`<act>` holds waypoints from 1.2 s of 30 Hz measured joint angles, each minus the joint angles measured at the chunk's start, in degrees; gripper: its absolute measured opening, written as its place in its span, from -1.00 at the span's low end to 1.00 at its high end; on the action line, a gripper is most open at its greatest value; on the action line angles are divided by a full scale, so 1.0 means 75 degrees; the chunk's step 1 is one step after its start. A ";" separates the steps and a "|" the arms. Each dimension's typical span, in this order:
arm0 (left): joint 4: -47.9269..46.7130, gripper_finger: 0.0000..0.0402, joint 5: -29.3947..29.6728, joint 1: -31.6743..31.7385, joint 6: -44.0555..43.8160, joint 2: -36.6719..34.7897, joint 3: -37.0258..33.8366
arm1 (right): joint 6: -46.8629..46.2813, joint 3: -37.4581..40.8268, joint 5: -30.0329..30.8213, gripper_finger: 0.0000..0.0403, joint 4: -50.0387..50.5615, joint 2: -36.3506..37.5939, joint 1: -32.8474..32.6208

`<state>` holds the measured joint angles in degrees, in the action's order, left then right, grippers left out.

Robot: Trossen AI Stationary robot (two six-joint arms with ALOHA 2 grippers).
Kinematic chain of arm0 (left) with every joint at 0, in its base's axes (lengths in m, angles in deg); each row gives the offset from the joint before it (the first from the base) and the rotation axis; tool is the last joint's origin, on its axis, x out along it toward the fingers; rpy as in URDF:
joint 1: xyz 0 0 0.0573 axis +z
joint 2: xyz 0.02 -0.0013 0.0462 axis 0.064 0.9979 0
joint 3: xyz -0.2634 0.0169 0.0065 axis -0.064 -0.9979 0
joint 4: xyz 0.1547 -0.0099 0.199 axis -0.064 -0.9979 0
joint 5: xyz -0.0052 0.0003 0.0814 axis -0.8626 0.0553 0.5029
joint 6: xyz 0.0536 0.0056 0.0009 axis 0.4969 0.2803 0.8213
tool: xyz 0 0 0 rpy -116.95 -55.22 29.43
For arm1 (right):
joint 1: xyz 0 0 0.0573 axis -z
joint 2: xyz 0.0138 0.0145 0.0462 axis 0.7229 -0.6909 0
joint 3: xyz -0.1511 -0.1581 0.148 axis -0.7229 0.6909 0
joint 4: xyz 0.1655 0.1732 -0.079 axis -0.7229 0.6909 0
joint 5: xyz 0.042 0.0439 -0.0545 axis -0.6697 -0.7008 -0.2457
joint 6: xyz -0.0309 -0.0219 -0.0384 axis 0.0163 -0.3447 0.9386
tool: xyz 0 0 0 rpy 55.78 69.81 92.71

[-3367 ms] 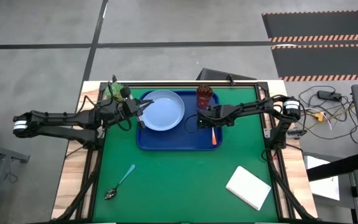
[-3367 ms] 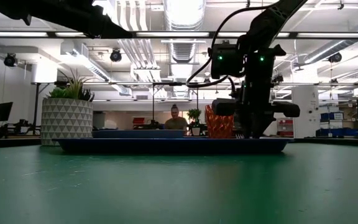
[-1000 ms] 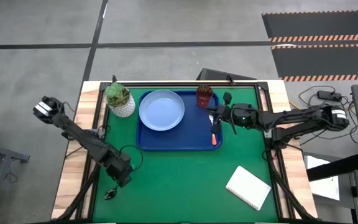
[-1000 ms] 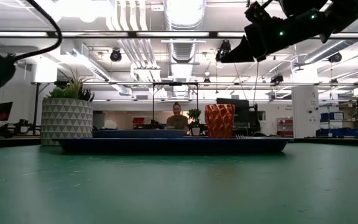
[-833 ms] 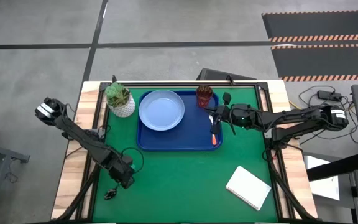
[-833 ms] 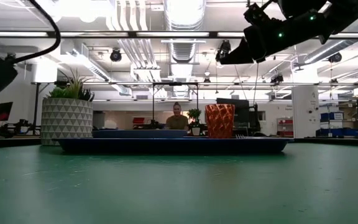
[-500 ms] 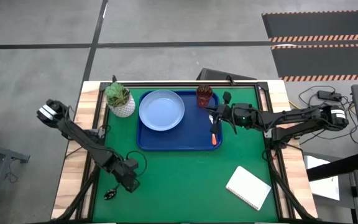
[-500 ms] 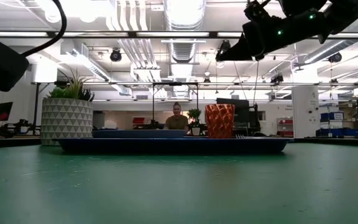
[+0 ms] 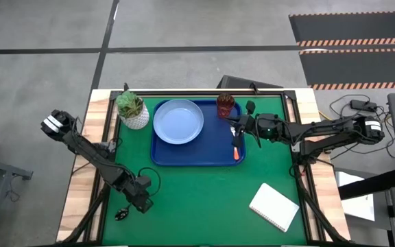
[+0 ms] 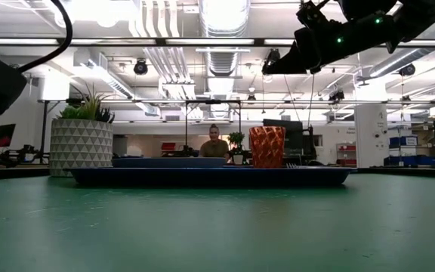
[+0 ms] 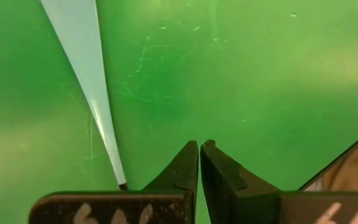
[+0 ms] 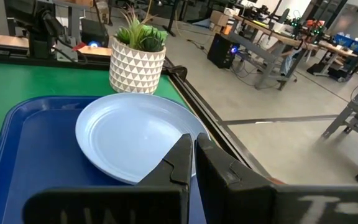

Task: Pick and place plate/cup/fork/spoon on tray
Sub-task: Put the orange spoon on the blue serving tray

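The dark-blue tray (image 9: 162,156) lies at the table's far middle. On it rest the pale-blue plate (image 9: 178,121), the reddish-brown cup (image 9: 225,106), standing upright, and the orange-handled fork (image 9: 236,149), lying flat near the tray's right rim. My right gripper (image 9: 237,127) is shut and empty, raised over the fork's far end. The spoon lies on the green mat near the left front; its bowl (image 9: 121,214) shows, and its light-blue handle (image 11: 86,74) runs beside my left gripper (image 11: 199,148). My left gripper is shut and empty, just right of the handle.
A white pot with a green plant (image 9: 132,108) stands left of the tray. A white notepad (image 9: 274,207) lies at the front right. A person (image 10: 214,143) sits in the room beyond the table.
My left gripper has moved toward the table's near edge and slightly left, stopping beside the spoon's handle; it stays shut.
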<state>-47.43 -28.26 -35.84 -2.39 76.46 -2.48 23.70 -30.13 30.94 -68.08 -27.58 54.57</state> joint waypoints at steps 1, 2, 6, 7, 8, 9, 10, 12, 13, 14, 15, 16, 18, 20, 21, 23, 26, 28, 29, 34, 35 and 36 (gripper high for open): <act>-0.0009 -1.00 0.0000 0.0000 0.0004 0.0000 -0.0019 | -0.0002 0.0000 0.0000 -0.96 0.0000 -0.0001 0.0000; -0.0023 -1.00 0.0000 0.0000 0.0031 0.0000 -0.0030 | -0.0002 0.0000 0.0000 -0.96 0.0000 -0.0003 0.0000; -0.0028 -1.00 0.0000 0.0000 0.0064 0.0000 -0.0052 | -0.0010 0.0000 0.0000 -0.96 0.0000 -0.0003 0.0000; -0.0031 -1.00 0.0000 0.0000 0.0064 0.0000 -0.0054 | -0.0011 0.0000 0.0000 -0.96 0.0000 -0.0003 0.0000; -0.0028 -1.00 0.0000 0.0000 0.0067 0.0000 -0.0057 | -0.0011 0.0000 0.0000 -0.96 0.0002 -0.0003 0.0000; -0.0028 -1.00 0.0000 0.0000 0.0070 -0.0003 -0.0057 | -0.0015 0.0000 0.0000 -0.96 0.0004 -0.0003 0.0000; -0.0028 -1.00 -0.0003 0.0000 0.0070 -0.0003 -0.0063 | -0.0050 0.0000 0.0000 -0.96 0.0005 -0.0003 0.0000; -0.0037 -1.00 -0.0003 -0.0002 0.0070 -0.0003 -0.0066 | -0.0083 0.0000 0.0000 -0.96 0.0006 -0.0003 0.0000; -0.0035 -1.00 -0.0003 0.0000 0.0070 -0.0003 -0.0066 | -0.0083 0.0000 0.0000 -0.96 0.0006 -0.0003 0.0000; -0.0034 -1.00 -0.0004 0.0000 0.0064 -0.0003 -0.0066 | -0.0083 0.0000 0.0000 -0.96 0.0006 -0.0003 0.0000; -0.0036 -1.00 -0.0006 0.0000 0.0058 -0.0003 -0.0069 | -0.0086 0.0000 0.0000 -0.96 0.0007 -0.0003 0.0001; -0.0033 -1.00 -0.0006 0.0000 0.0057 -0.0003 -0.0067 | -0.0092 0.0000 0.0000 -0.96 0.0008 -0.0003 0.0000; -0.0015 -1.00 -0.0006 -0.0003 0.0055 -0.0004 -0.0069 | -0.0092 0.0000 0.0000 -0.96 0.0009 -0.0003 0.0000; 0.0007 -1.00 -0.0009 -0.0003 0.0024 -0.0040 -0.0069 | -0.0132 0.0000 0.0000 -0.96 0.0009 -0.0003 0.0000; 0.0004 -1.00 -0.0009 -0.0003 0.0018 -0.0058 -0.0058 | -0.0155 -0.0001 0.0000 -0.96 0.0009 -0.0003 0.0000; 0.0010 -0.99 -0.0010 -0.0005 0.0015 -0.0072 0.0032 | -0.0188 0.0000 -0.0001 -0.96 0.0012 -0.0003 0.0001; 0.0044 -0.93 -0.0012 -0.0006 -0.0003 -0.0093 0.0187 | -0.0188 0.0000 -0.0003 -0.96 0.0012 -0.0003 0.0000; 0.0037 -0.84 -0.0012 -0.0004 -0.0007 -0.0093 0.0249 | -0.0197 0.0000 -0.0003 -0.96 0.0011 -0.0003 0.0000; 0.0016 -0.78 -0.0012 -0.0003 -0.0010 -0.0093 0.0273 | -0.0197 0.0000 -0.0003 -0.96 0.0012 -0.0003 0.0000; -0.0245 -0.51 -0.0092 -0.0003 0.0058 -0.0093 0.0219 | -0.0255 0.0000 -0.0002 -0.96 0.0009 -0.0003 0.0000; -0.0445 -0.47 -0.0138 -0.0003 0.0119 -0.0093 0.0195 | -0.0282 0.0000 -0.0002 -0.96 0.0009 -0.0003 0.0001; -0.0617 -0.44 -0.0197 -0.0003 0.0146 -0.0093 0.0177 | -0.0287 0.0000 0.0000 -0.96 0.0009 -0.0003 0.0000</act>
<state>-52.06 -29.74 -35.86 -1.30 75.76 -1.15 21.55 -30.13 30.94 -68.01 -27.60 54.57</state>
